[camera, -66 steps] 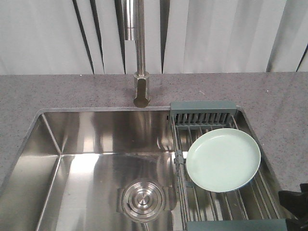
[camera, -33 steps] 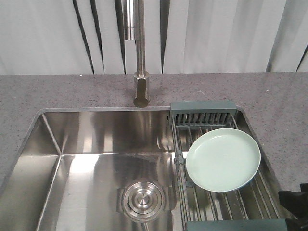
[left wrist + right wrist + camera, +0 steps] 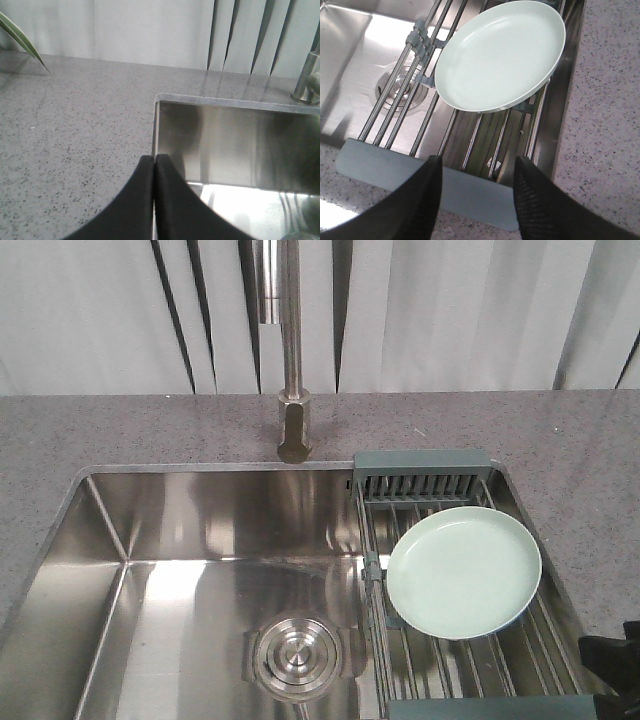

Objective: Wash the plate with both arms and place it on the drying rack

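A grey speckled countertop (image 3: 150,430) is seen around a stainless steel sink (image 3: 200,570), with a tall faucet (image 3: 292,360) behind it and a round drain (image 3: 296,656) in the basin floor. The drying rack (image 3: 425,485) is laid across the sink's right end — its wire bars carry the plate (image 3: 465,571), which lies face up on them. The right gripper (image 3: 477,192) is held with fingers apart over the rack's near frame, clear of the plate. The left gripper (image 3: 154,200) is pressed together — empty, above the sink's left corner.
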Robot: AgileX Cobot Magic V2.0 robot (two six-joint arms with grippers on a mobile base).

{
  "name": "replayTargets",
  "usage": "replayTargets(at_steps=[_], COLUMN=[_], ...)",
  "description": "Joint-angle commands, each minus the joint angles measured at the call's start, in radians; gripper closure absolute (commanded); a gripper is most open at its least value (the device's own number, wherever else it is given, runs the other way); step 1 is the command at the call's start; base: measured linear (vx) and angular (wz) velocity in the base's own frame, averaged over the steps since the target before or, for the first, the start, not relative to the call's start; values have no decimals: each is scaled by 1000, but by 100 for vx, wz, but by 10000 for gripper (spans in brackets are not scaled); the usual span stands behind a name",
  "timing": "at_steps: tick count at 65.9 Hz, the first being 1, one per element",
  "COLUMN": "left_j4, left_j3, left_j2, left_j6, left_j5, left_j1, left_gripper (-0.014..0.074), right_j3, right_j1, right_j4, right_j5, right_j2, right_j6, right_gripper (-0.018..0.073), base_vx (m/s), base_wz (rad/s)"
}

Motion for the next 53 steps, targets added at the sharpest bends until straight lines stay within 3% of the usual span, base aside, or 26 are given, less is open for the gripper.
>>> replayTargets(at_steps=[1, 21, 53], left_j4=[-3, -3, 20], left_j3=[-22, -22, -22], left_j2=[-16, -16, -16], left_j6=[-9, -8, 11], left_j5=[-124, -223, -229], left_j1=[-3, -3, -33], left_gripper=[603, 603, 603], right_j3=[-26, -26, -26], right_j1=[1, 1, 1], right_j4=[2, 2, 2], right_j5=[-52, -51, -51], right_j2=[-1, -1, -1], right_j6=[-7, -7, -7], right_gripper=[222, 222, 222], base_vx=[0, 0, 0], base_wz=[0, 0, 0])
